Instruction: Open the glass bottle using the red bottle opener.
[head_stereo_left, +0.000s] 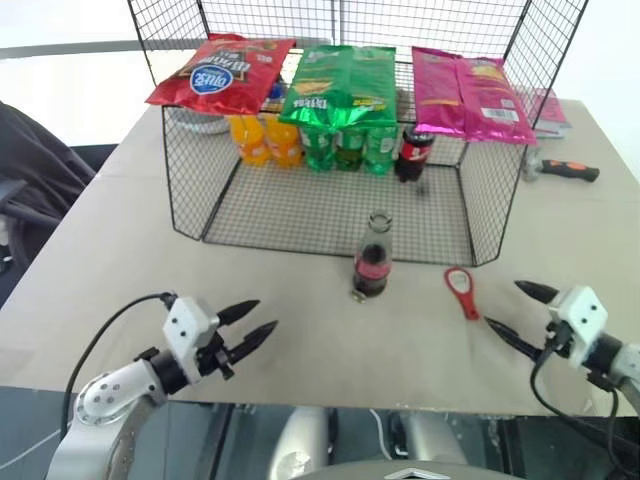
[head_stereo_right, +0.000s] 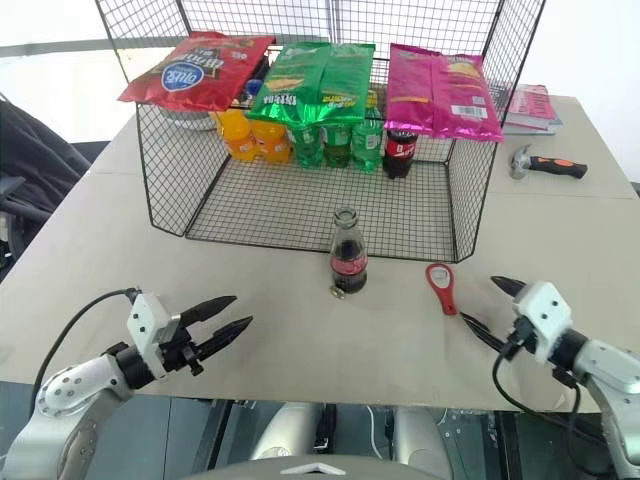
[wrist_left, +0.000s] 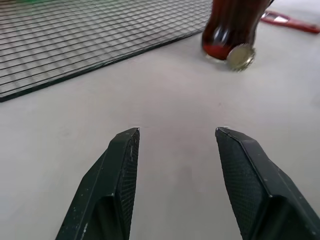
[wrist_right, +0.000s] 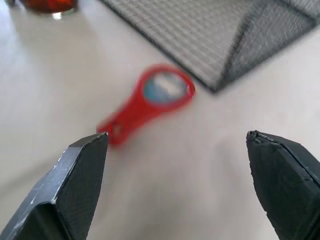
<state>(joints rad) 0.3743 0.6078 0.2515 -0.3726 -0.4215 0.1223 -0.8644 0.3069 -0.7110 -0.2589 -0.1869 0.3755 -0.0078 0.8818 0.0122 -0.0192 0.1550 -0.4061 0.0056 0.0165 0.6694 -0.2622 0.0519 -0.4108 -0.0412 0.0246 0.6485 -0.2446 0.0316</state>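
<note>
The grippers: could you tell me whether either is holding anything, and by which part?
Nothing is held. The left gripper and right gripper are both open over the table; the red bottle opener lies free.

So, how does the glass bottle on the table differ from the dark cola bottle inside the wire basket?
The glass bottle stands on the bare table in front of the wire basket; the dark cola bottle stands inside it. The glass bottle has a clear neck and no cap, which lies at its base; the dark cola bottle is capped. Both stand upright, hold dark liquid and carry red labels.
</note>
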